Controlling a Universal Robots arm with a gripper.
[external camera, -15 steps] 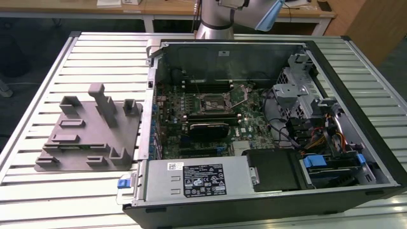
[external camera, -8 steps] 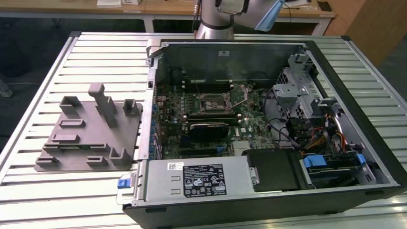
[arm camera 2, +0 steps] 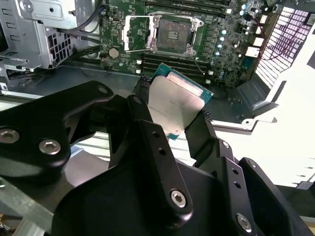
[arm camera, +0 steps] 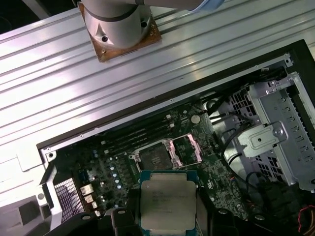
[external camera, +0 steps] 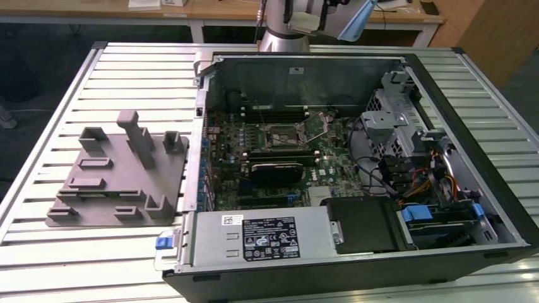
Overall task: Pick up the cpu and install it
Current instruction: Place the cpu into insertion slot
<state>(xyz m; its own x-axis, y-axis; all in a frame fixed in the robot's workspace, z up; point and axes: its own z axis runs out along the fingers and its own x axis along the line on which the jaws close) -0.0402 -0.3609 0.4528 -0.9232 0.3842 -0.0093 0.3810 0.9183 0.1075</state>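
Silvery lid up, the cpu is pinched by two opposite edges between the black fingers of the claw, which is closed to the cpu's width. It hangs above the open case, over the board and apparently clear of it, though how high is hard to judge. The socket is bare, its load plate flipped open to one side. The socket lies roughly under the cpu. Their edges look roughly parallel in the first wrist view.
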